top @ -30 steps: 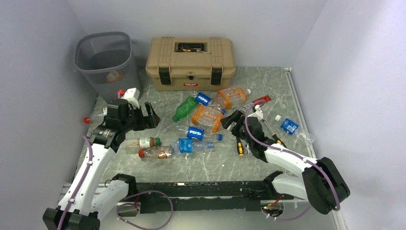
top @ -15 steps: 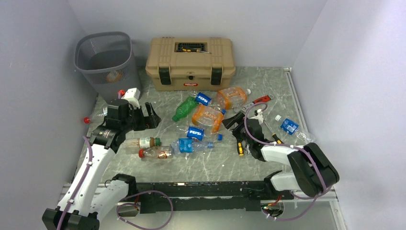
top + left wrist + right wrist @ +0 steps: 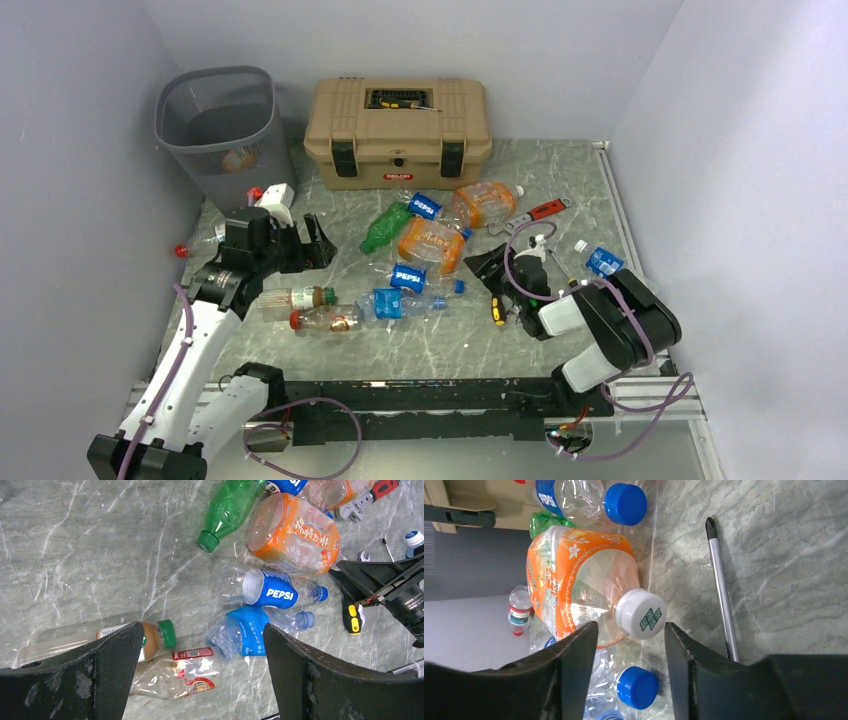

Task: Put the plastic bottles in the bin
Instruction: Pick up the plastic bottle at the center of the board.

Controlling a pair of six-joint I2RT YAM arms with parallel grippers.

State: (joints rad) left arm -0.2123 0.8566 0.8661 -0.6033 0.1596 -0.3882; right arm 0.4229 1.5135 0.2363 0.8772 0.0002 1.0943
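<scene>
Several plastic bottles lie mid-table: a green one (image 3: 385, 227), two orange ones (image 3: 432, 245) (image 3: 485, 203), Pepsi ones (image 3: 410, 277), a blue-labelled one (image 3: 400, 303), a red-white-labelled one (image 3: 325, 318) and a brown one with a green cap (image 3: 295, 297). One bottle (image 3: 238, 158) lies in the grey mesh bin (image 3: 215, 125) at the back left. My left gripper (image 3: 202, 672) is open and empty, above the red-white bottle (image 3: 185, 672). My right gripper (image 3: 629, 665) is open and low, with the orange bottle's white cap (image 3: 640, 614) just beyond its tips and a blue cap (image 3: 637, 686) on the table beyond its fingers.
A tan toolbox (image 3: 398, 130) stands at the back. A red-handled wrench (image 3: 535, 212) and a yellow-black screwdriver (image 3: 498, 308) lie by my right gripper, and a screwdriver shaft (image 3: 721, 590) lies beside it. More bottles lie at the far left (image 3: 195, 245) and right (image 3: 605, 262).
My right gripper has drawn a little nearer and lower beside the orange bottle. The left arm and the bottles have not moved.
</scene>
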